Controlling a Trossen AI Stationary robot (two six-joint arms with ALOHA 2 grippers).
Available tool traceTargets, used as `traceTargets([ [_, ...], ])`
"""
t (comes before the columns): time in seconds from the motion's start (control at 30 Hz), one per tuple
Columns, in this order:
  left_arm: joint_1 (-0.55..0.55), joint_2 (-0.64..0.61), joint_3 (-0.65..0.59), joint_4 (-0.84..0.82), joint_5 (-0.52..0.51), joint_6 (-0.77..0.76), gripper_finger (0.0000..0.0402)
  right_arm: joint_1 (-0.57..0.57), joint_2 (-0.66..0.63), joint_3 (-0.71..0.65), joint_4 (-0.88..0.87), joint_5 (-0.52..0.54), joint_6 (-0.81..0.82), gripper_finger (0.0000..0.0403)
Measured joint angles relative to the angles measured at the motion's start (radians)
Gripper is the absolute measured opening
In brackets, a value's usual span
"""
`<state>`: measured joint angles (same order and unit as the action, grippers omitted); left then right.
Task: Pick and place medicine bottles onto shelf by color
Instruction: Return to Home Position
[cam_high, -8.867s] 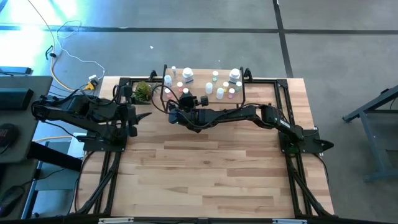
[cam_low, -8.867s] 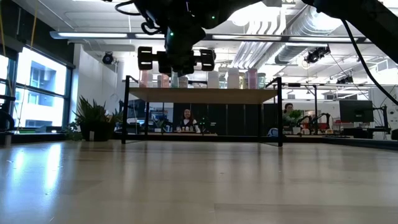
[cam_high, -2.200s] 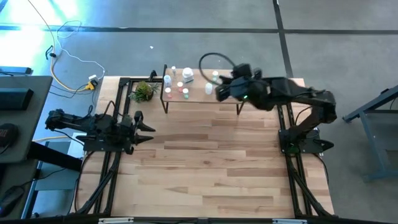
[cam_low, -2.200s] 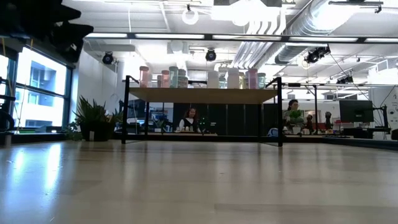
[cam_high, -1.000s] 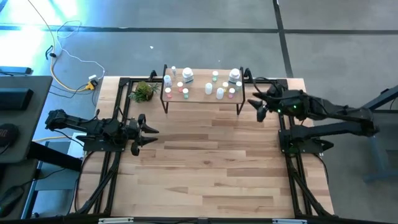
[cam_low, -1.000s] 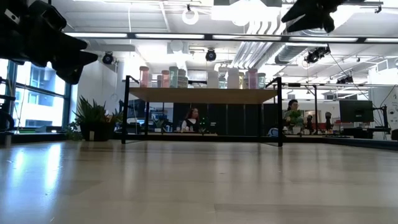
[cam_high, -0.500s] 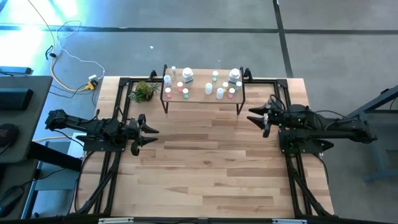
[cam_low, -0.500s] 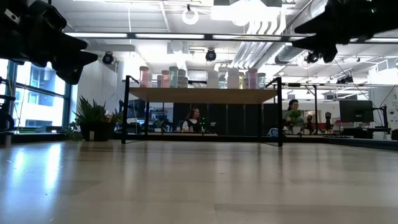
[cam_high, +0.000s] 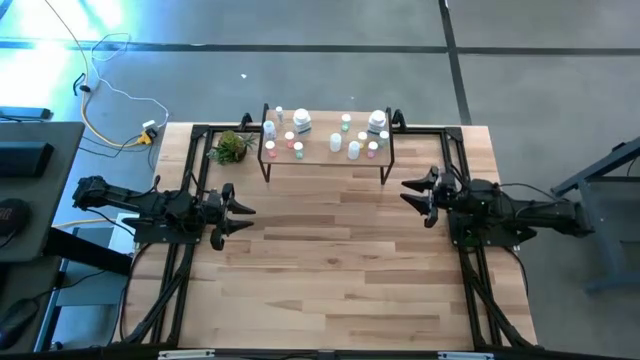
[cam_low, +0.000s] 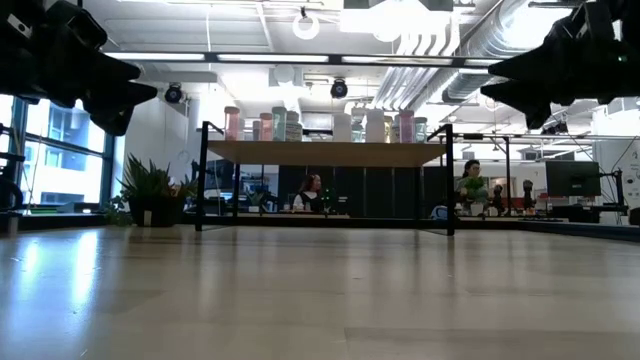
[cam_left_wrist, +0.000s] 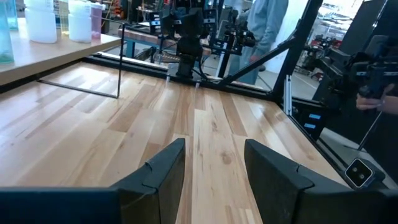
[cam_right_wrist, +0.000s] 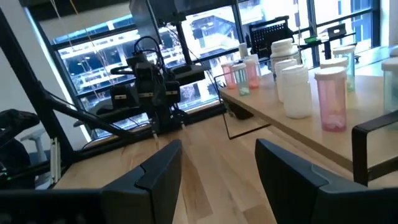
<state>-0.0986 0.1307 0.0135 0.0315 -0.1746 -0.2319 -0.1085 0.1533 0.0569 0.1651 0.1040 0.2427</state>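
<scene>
The medicine bottles (cam_high: 300, 123), white, pink and green, all stand upright on the shelf (cam_high: 325, 155) at the table's far edge. In the right wrist view they show as white jars (cam_right_wrist: 295, 90) and a pink bottle (cam_right_wrist: 329, 98) on the plank (cam_right_wrist: 292, 134). My left gripper (cam_high: 243, 212) hovers level over the table's left side, open, nothing between its fingers (cam_left_wrist: 214, 149). My right gripper (cam_high: 408, 191) hovers level over the table's right side, near the shelf's right end, open and empty too (cam_right_wrist: 217, 149). The two grippers face each other across the table.
A small green potted plant (cam_high: 230, 147) stands left of the shelf. Black frame rails (cam_high: 185, 250) run along the table's left and right sides. The wide wooden tabletop (cam_high: 330, 260) lies between the arms. People sit in the room beyond the table (cam_low: 305, 192).
My right gripper has moved right from over the table's middle by the shelf and drawn a little toward the near edge, tipping until it points level toward the left; it has stayed open and empty. The bottles have kept their places on the shelf.
</scene>
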Motion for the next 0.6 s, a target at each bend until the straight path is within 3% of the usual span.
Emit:
traceTargets([
  [0.3,0.0,0.0,0.0,0.0,0.001,0.0,0.0157,0.0,-0.087,-0.047,-0.08,0.007,0.07,0.0194],
  [0.6,0.0,0.0,0.0,0.0,0.001,0.0,0.0157,0.0,-0.087,-0.047,-0.131,0.024,0.168,0.0194],
])
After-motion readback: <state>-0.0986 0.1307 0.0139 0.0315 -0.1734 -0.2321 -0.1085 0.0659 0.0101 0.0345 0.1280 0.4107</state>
